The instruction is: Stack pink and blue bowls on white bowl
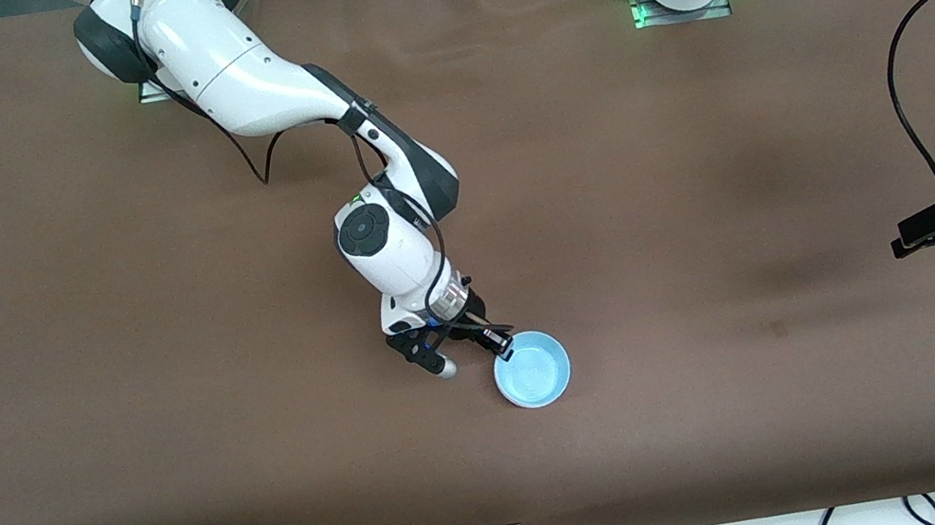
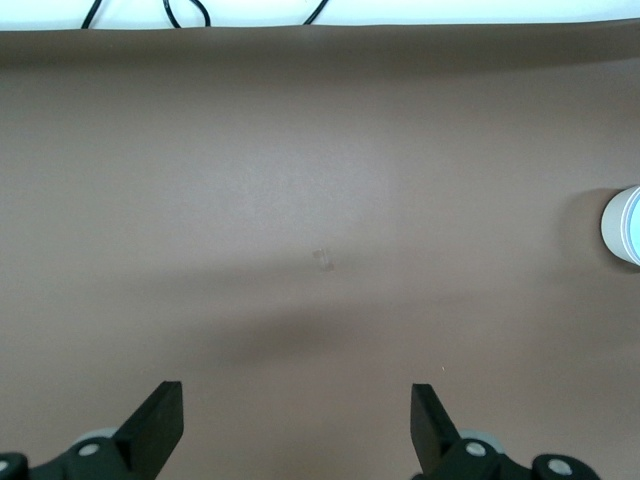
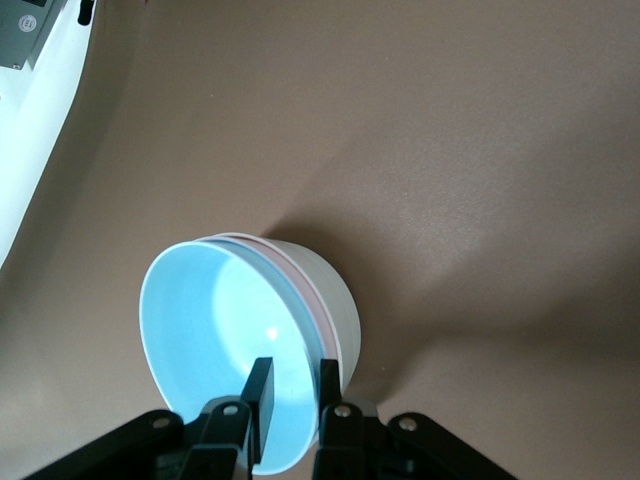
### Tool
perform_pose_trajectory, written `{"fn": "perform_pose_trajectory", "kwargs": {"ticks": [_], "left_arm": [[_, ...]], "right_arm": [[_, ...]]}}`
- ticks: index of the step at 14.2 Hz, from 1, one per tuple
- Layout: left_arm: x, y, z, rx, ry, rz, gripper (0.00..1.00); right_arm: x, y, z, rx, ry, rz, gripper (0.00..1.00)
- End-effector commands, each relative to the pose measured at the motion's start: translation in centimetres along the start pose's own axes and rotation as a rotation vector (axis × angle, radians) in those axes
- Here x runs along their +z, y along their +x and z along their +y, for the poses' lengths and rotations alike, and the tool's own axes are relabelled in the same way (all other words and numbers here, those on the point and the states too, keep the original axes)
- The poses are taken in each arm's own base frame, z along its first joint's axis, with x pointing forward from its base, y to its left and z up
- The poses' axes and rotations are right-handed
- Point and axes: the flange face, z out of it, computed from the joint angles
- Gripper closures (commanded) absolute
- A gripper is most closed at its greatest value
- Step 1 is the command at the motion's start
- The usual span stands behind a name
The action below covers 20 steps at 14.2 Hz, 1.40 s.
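While the blue bowl [image 3: 215, 350] sits nested in the pink bowl [image 3: 300, 285] and white bowl [image 3: 335, 295] near the table's middle, the right gripper [image 3: 295, 385] opens around its rim, probably to let it go. The left gripper [image 2: 295, 425] waits, fingers apart, over the left arm's end.

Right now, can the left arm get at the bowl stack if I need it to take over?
Probably not cleanly. The left gripper waits open at its own end of the table, with bare cloth between, but the right gripper is opening at the blue bowl rim, crowding the stack.
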Motion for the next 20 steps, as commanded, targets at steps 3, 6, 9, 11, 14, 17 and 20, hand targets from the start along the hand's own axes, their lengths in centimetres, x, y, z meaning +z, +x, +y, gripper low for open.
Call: {"fn": "perform_pose_trajectory", "kwargs": {"ticks": [3,6,9,11,14,17,20], "left_arm": [[0.6,-0.3,0.9,0.019,0.017,0.004,0.0],[0.6,-0.3,1.0,0.021,0.017,0.005,0.0],[0.5,-0.3,1.1,0.009,0.016,0.005,0.0],[0.4,-0.3,1.2,0.007,0.016,0.007,0.0],[0.1,-0.1,1.6,0.012,0.018,0.015,0.0],[-0.3,0.0,1.7,0.027,0.026,0.02,0.0],[-1.1,0.2,1.9,0.034,0.042,0.033,0.0]], "right_arm": [[-0.6,0.6,-0.9,-0.014,0.0,0.01,0.55],[-3.3,2.2,-1.9,-0.008,-0.067,-0.002,0.25],[-9.1,5.3,-4.2,-0.038,-0.081,0.035,0.0],[-13.0,8.7,-4.4,-0.088,-0.139,0.028,0.0],[-20.5,15.0,-2.7,-0.203,-0.281,-0.055,0.0],[-28.4,19.7,0.5,-0.359,-0.367,-0.15,0.0],[-36.6,22.4,6.0,-0.472,-0.391,-0.217,0.0]]}}
